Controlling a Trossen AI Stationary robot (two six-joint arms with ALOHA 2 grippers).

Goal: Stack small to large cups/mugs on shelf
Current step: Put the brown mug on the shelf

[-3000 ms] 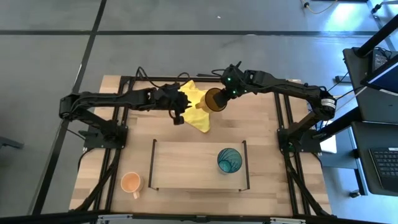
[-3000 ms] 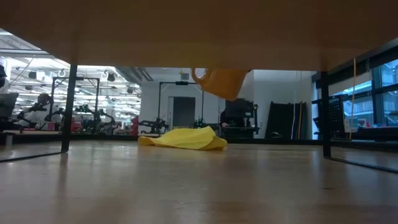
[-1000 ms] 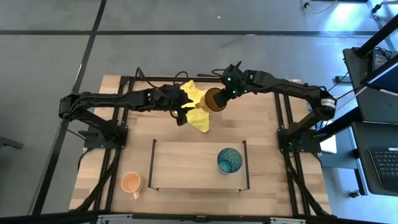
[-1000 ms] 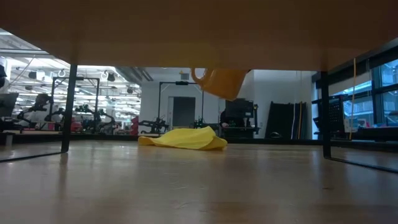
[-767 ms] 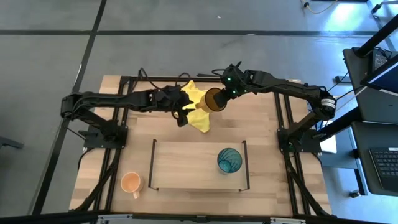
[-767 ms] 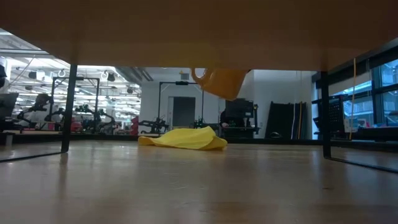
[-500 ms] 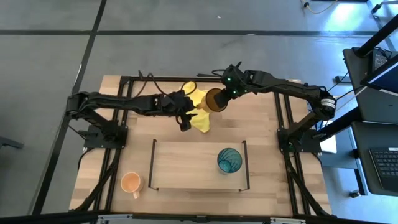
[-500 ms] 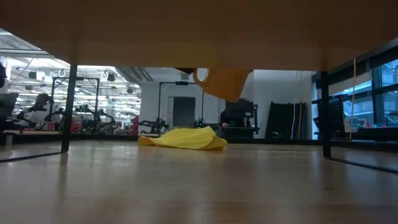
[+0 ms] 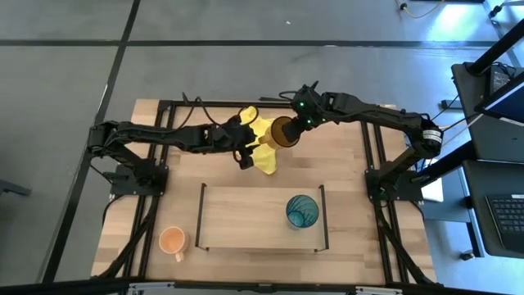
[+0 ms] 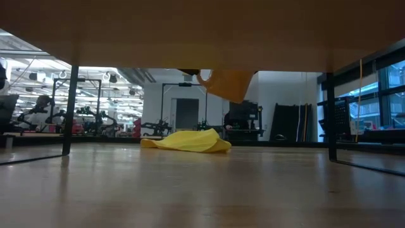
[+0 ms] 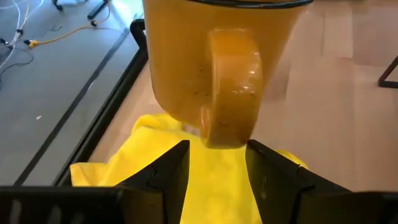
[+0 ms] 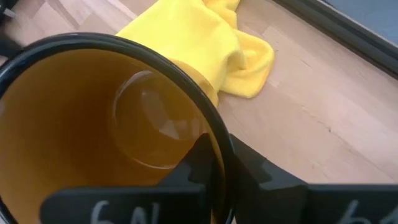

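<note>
My right fingers [image 12: 214, 180] pinch rim of amber mug [image 9: 282, 131], wall between them, mug held in air over cloth [image 9: 260, 147] near bench's far edge, mid-width. Held up so handle faces my left arm: looks like handover or regrip. My left fingers [image 11: 214, 165] part open, handle [image 11: 230, 87] just ahead of gap, not yet between tips, no contact. Tumbler [image 9: 301, 211] already on shelf [image 9: 237, 217], right end. Small mug [image 9: 173, 240] on bench near front left corner, beside shelf.
</note>
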